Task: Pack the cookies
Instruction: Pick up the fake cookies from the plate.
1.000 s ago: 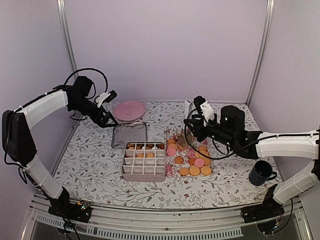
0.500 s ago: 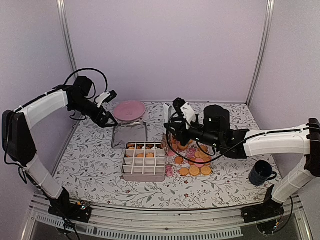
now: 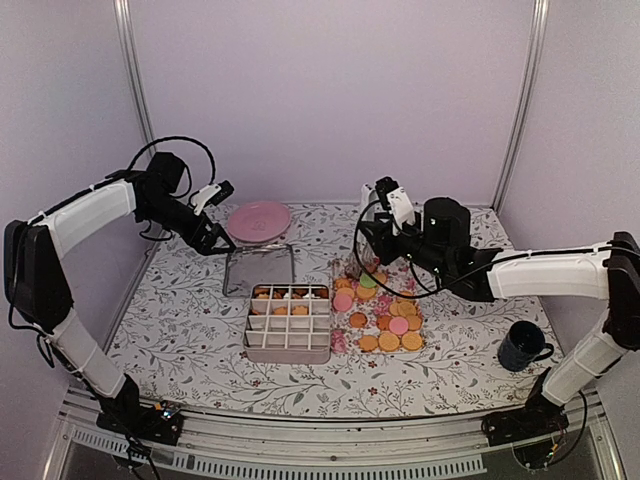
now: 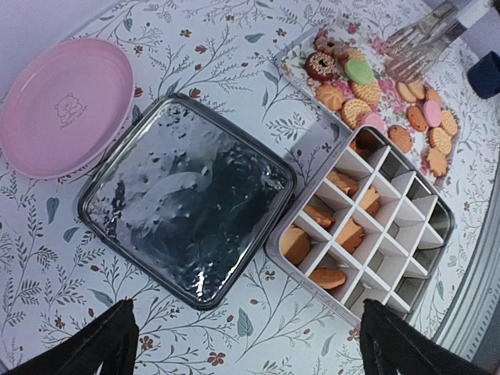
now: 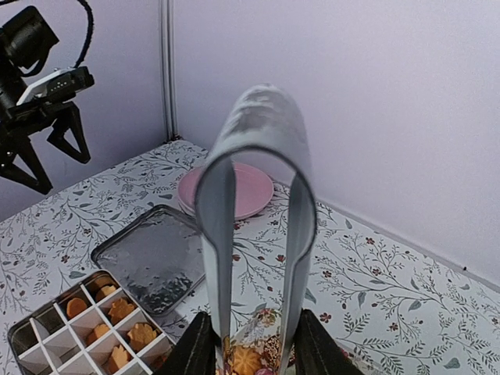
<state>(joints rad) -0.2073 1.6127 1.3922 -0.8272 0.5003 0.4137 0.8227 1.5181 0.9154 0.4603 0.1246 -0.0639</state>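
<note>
Cookies, loose: small round flat cookies [image 3: 389,341], mostly golden-orange with some pink, one green and a few dark brown. They lie on a floral rectangular tray [image 4: 291,61] just right of the tin.
Cookies, facing: the loose ones lie flat, faces up, many touching or overlapping. Being round, a single cookie has no long axis.
Cookies, spread: the patch is longer than wide. It runs from the far end, where the brown and green ones sit, toward the right arm's base, slanting slightly right.
Cookies, packed: seven golden-orange ones sit in the tin's two rows nearest the lid, leaning tilted against the dividers.
Tin: pale square metal tin [image 3: 288,352] with a white four-by-four grid of dividers, in the middle of the floral-patterned table [image 3: 180,330].
Lid: silvery square metal lid [image 3: 258,270], flat on the table just beyond the tin.
Plate: large round pink plate [image 3: 258,222], just beyond the lid.
Mug: dark mug [image 3: 522,345], well right of the tray.
Left end effector: the left end effector [image 4: 250,351] is spread wide and holds nothing. It hangs high above the lid.
Right end effector: the right end effector [image 5: 258,351] is partly closed on silvery metal tongs [image 5: 223,234], a finger pressing each arm.
Tongs, axis: in the right wrist view the bent end rises at the top. In the left wrist view the slotted tips hang over the tray's far end.
</note>
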